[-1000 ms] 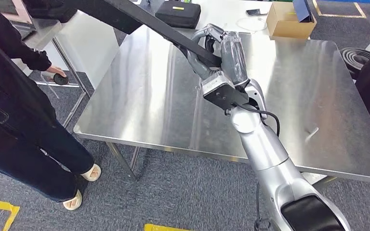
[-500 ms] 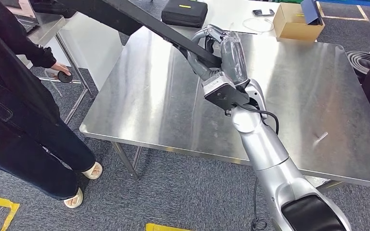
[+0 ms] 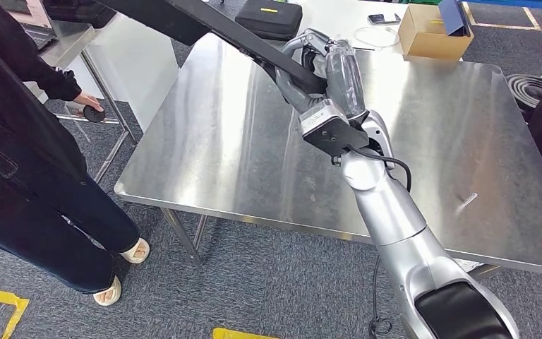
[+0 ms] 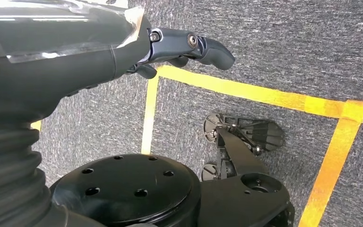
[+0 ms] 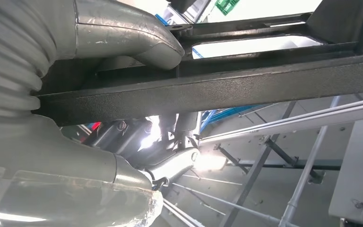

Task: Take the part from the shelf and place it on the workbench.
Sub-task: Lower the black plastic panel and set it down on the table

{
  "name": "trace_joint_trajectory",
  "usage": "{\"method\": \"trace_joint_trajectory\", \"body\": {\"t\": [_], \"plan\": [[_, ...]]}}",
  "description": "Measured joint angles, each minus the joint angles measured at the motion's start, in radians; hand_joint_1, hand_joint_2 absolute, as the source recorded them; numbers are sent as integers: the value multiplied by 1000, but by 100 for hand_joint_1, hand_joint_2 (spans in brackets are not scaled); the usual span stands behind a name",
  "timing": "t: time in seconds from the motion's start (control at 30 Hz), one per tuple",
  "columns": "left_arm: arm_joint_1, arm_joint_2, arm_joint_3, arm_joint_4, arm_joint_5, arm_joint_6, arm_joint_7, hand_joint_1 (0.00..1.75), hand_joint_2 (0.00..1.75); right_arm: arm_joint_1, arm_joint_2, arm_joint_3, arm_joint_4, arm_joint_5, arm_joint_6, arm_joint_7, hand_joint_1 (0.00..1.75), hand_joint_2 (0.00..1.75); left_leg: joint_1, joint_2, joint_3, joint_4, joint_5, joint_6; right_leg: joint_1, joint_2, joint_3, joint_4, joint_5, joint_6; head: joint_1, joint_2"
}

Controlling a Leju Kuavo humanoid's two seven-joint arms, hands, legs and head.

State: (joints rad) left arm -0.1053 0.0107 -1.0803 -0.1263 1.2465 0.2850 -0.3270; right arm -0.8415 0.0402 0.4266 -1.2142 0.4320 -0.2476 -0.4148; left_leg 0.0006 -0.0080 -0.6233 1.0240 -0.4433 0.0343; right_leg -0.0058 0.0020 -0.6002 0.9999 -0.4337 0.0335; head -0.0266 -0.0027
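I am clamping my right hand around the long black part, holding it above the workbench for placement there.

Bright, even overhead light. Streaky glare across the steel table. Blown-out white behind the black bar at the right wrist, near parts soft. Carpet sharp, shadows faint.

The long black part runs off the top edge, possibly hiding the right hand's fingers.
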Motion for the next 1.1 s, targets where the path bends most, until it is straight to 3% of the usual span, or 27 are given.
{"method": "trace_joint_trajectory", "body": {"t": [0.1, 0.13, 0.2, 0.27, 0.3, 0.33, 0.4, 0.43, 0.5, 0.6, 0.67, 0.73, 0.77, 0.8, 0.83, 0.9, 0.93, 1.0, 1.1], "plan": [[0, -1, 0, 0, 1, 0, -2, 0, 175, -7, 3, 1, 0, 0, 0, 2, 175, 175, 3, 2, 20, -26, 8, 19, -2, 0, -3, 12, -9, 9, 0, 0], [0, -2, 0, 0, 1, 0, -3, 0, 175, -9, 3, 2, 0, -1, 0, 2, 175, 175, 6, 3, 29, -37, 13, 24, -2, 0, -18, 47, -26, 8, 1, 0], [0, -4, 0, 0, 1, 0, -3, 0, 175, -10, 0, 2, 0, -1, 0, 3, 175, 175, 8, 4, 36, -43, 15, 26, -6, 0, -80, 172, -75, 4, 2, 0], [1, -6, 0, 0, 1, 0, -4, 0, 175, -5, -3, 3, 0, -1, 0, 5, 175, 175, 10, 3, 36, -42, 13, 24, -13, 0, -137, 273, -101, 11, 3, 0], [2, -7, 0, 0, 1, 0, -4, 0, 175, -2, -5, 4, 0, -1, 0, 6, 175, 175, 13, 3, 37, -41, 11, 20, -17, 0, -141, 273, -95, 21, 3, 0], [2, -8, 0, 0, 1, 0, -3, 0, 175, -1, -6, 5, 0, -1, 0, 7, 175, 175, 16, 2, 38, -39, 8, 15, -23, 0, -123, 231, -72, 35, 3, 0], [2, -7, -1, 0, 1, 0, -4, 0, 175, -1, -7, 6, 0, -1, 0, 8, 175, 175, 21, 0, 37, -26, -4, -4, -33, -1, -55, 96, -19, 61, 5, 0], [2, -6, -1, 1, 1, 0, -4, 0, 175, -1, -7, 7, 0, -1, 0, 8, 175, 175, 21, -1, 36, -18, -11, -14, -35, 1, -30, 48, -4, 63, 7, 0], [2, -4, -1, 1, 1, 0, -5, 0, 175, 2, -8, 9, 0, -1, 0, 8, 175, 175, 18, -1, 33, -10, -19, -26, -34, 5, -17, 28, -5, 46, 9, 0], [1, -6, -1, 1, 2, 0, -6, 0, 175, 1, -8, 10, 0, 0, 0, 11, 175, 175, 25, 1, 27, 5, -32, -33, -35, 7, -15, 31, -11, 20, 7, 0], [0, -6, -2, 1, 2, 0, -6, 0, 175, -1, -7, 11, 0, 0, 0, 12, 175, 175, 27, 4, -15, 91, -74, -37, -34, 8, -7, 30, -16, 7, 6, 0], [-2, -6, -2, 1, 2, -1, -8, 0, 175, -1, -7, 11, 0, 0, 0, 13, 175, 175, 26, 4, -89, 230, -125, -37, -28, 7, 0, 30, -22, -1, 5, 0], [-4, -6, -2, 1, 2, -1, -9, 0, 175, 1, -7, 12, 0, 0, 0, 13, 175, 175, 25, 4, -118, 279, -135, -36, -25, 7, 3, 30, -24, -5, 5, 0], [-6, -7, -2, 0, 2, -2, -9, 0, 175, 3, -7, 12, 0, 1, 0, 14, 175, 175, 25, 4, -131, 292, -125, -32, -22, 6, 8, 30, -27, -9, 5, 0], [-7, -7, -2, 0, 2, -3, -9, 0, 175, 5, -7, 13, 0, 1, 0, 15, 175, 175, 24, 4, -124, 268, -97, -27, -20, 6, 13, 30, -30, -12, 5, 0], [-6, -7, -3, 0, 3, -2, -8, 0, 175, 5, -7, 13, 0, 1, 0, 16, 175, 175, 20, 4, -71, 141, -20, -12, -17, 8, 24, 30, -38, -14, 5, 0], [-5, -7, -4, 0, 3, -1, -7, 0, 175, 4, -8, 13, 0, 1, -1, 16, 175, 175, 16, 5, -43, 82, 3, -6, -14, 10, 26, 30, -41, -11, 6, 0], [-3, -7, -7, 0, 3, 0, -7, 0, 175, 4, -8, 12, 0, 2, -3, 18, 175, 175, 8, 5, -16, 25, 6, -1, -10, 11, 23, 29, -44, -2, 6, 0], [-2, -7, -11, 0, 3, 2, -7, 0, 175, 4, -10, 11, -1, 6, -5, 20, 175, 175, 7, 3, -6, 4, 3, 5, -11, 8, 16, 32, -51, 13, 7, 0]]}}
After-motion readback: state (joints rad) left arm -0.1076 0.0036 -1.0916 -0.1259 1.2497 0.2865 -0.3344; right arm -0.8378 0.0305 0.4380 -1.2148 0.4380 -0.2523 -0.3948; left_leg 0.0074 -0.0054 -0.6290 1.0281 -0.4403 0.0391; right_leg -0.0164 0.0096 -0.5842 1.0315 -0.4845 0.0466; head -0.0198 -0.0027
